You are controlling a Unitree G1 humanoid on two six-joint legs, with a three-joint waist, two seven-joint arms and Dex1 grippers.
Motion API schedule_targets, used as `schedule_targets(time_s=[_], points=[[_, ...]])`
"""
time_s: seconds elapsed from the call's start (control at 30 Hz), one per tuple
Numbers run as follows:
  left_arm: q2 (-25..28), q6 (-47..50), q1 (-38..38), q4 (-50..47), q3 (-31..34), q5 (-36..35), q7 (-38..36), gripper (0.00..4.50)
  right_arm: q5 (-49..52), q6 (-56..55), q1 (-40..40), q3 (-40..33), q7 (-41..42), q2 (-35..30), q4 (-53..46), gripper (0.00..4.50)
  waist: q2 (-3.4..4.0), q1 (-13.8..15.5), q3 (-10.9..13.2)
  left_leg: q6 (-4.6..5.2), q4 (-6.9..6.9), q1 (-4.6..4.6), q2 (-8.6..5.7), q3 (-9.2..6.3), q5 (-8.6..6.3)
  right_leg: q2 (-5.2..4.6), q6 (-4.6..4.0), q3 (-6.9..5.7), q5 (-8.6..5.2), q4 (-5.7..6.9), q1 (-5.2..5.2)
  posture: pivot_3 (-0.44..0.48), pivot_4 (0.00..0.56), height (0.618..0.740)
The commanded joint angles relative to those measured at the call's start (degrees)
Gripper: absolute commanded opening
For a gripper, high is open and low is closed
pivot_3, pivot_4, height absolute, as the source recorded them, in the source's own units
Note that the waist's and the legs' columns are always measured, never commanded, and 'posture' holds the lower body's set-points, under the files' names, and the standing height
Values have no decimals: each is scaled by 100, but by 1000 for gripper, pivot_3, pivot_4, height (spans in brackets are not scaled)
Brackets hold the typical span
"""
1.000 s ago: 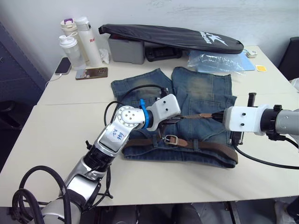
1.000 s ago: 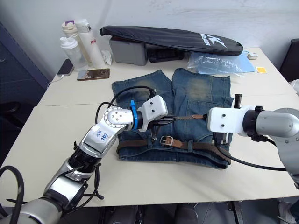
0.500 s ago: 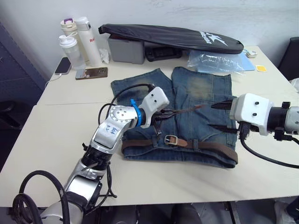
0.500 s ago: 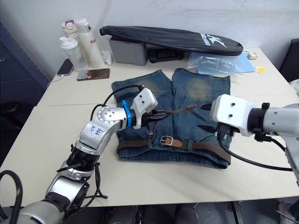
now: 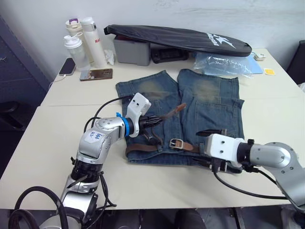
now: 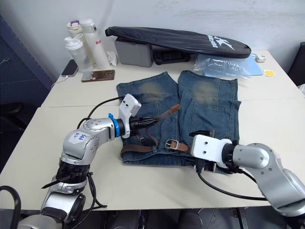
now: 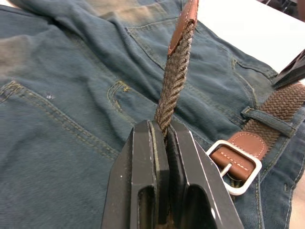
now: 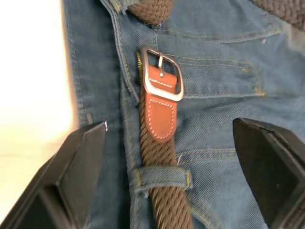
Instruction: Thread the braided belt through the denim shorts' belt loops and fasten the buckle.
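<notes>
Your left arm reaches in from the near left, forearm angled up and to the right, its gripper (image 5: 151, 120) pointing right over the left leg of the shorts (image 5: 209, 102). A white sticker on that forearm carries blue handwriting too small to read. Your right arm comes in from the near right and lies low along the near edge of the desk (image 5: 47, 138), its gripper (image 5: 209, 145) pointing left over the waistband.

The long black bag (image 5: 176, 37) at the far side bears a white logo and lettering that cannot be made out. The white bottle (image 5: 94, 42) at the far left shows red letters, only partly legible.

Left jaws: clenched on the belt (image 7: 174, 86) a little back from its free end; the strap rises out of the fingers (image 7: 143, 181) and slants up to the right, ending in the reddish-brown tip (image 5: 180, 108) held above the denim. Right jaws: spread wide, gripping nothing, one finger on each side of the belted waistband, with the buckle (image 8: 161, 80) lying just ahead of the gap between them.

The shorts lie flat mid-desk, legs pointing away, waistband toward you. The belt runs along the waistband under a loop (image 8: 159, 177) just behind the buckle, and the buckle rests on the denim near the fly, unfastened.
</notes>
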Motion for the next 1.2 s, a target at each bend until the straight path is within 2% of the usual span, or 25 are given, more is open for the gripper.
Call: schedule_targets(time_s=[0.03,0.13,0.37,0.67,1.2], points=[[44,-216,-226,35,-97,41,24,0,-705,-574,67,178,-370,81,86,4423,1,13,-1,0,1,1,0,0,0,0,0,0,0,1,0,0,150,645],[132,-324,-249,78,-235,104,-25,0,-994,-856,143,305,-423,134,198,4423,1,35,-1,-1,-1,1,0,1,0,2,0,1,0,2,-2,0,150,645],[395,-615,-342,367,-328,210,-126,0,-863,-757,185,193,-157,312,25,4423,2,17,-1,-2,1,1,4,1,-1,8,-1,1,0,4,-2,0,150,645],[352,-768,-402,496,-423,209,-138,0,-1446,-989,336,311,-173,274,224,4423,1,66,-1,-2,0,-1,4,2,-1,7,-1,1,0,4,-4,0,150,645],[319,-850,-351,536,-444,226,-130,0,-1781,-1146,202,324,-528,898,584,4423,2,73,-1,-2,0,-2,3,2,-1,7,-1,1,0,5,-6,0,150,645]])
